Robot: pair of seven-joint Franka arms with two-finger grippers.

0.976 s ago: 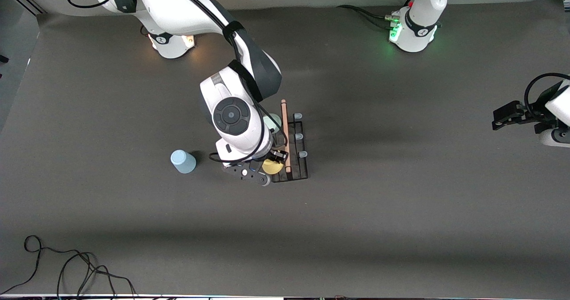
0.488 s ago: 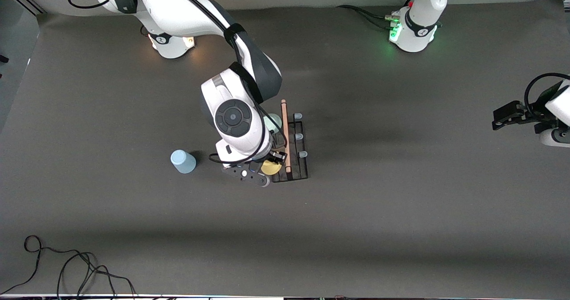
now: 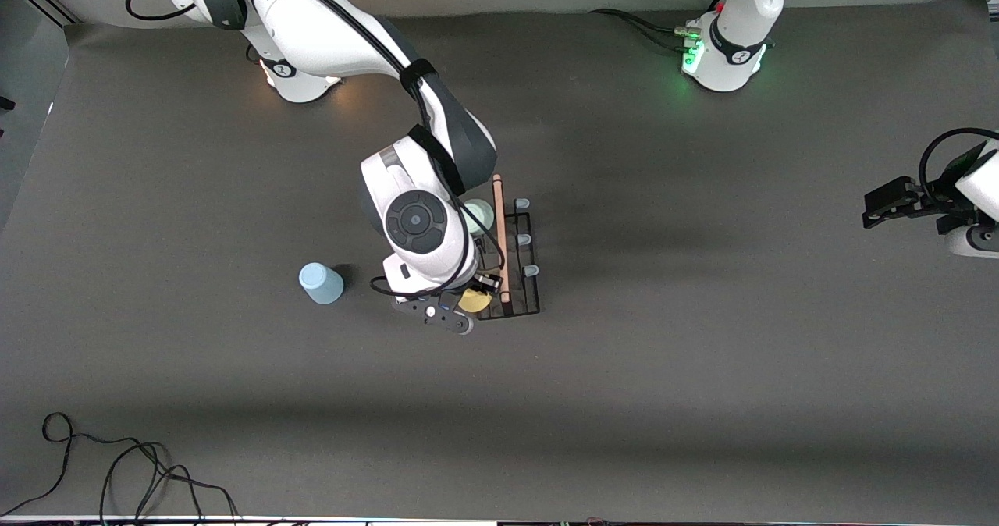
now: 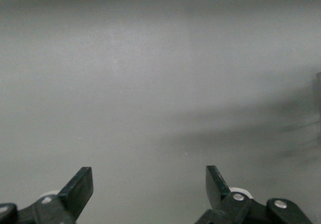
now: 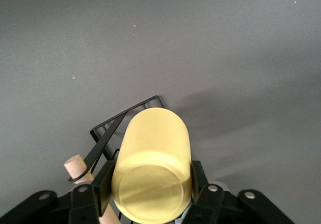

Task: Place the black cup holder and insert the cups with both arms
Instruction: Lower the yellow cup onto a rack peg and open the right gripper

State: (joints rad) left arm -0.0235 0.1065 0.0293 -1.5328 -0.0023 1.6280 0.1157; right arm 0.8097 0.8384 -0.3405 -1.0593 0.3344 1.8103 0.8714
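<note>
The black cup holder (image 3: pixel 515 264) stands at the centre of the front view, slightly left of the middle, its light wooden rod handle (image 3: pixel 499 237) running up and down the frame and three grey-tipped pegs (image 3: pixel 523 239) showing along its edge toward the left arm's end of the table. A pale green cup (image 3: pixel 478 215) sits at the rack's upper end, partly covered by the right arm's wrist. The yellow cup (image 3: pixel 474 300) is at the rack's lower corner, pinched between the fingers of the right gripper (image 3: pixel 462 304); in the right wrist view the yellow cup (image 5: pixel 153 171) fills the lower centre of the frame, its flat base toward the camera, with a black finger (image 5: pixel 103 184) pressed on each side and a corner of the rack (image 5: pixel 125 123) beneath it. The light blue cup (image 3: pixel 321 283) stands upside down on the table, left of centre, well apart from the rack. The left gripper (image 3: pixel 890 202) waits at the right edge of the frame; in its wrist view the left gripper (image 4: pixel 148 189) has its fingers spread wide over bare table.
</note>
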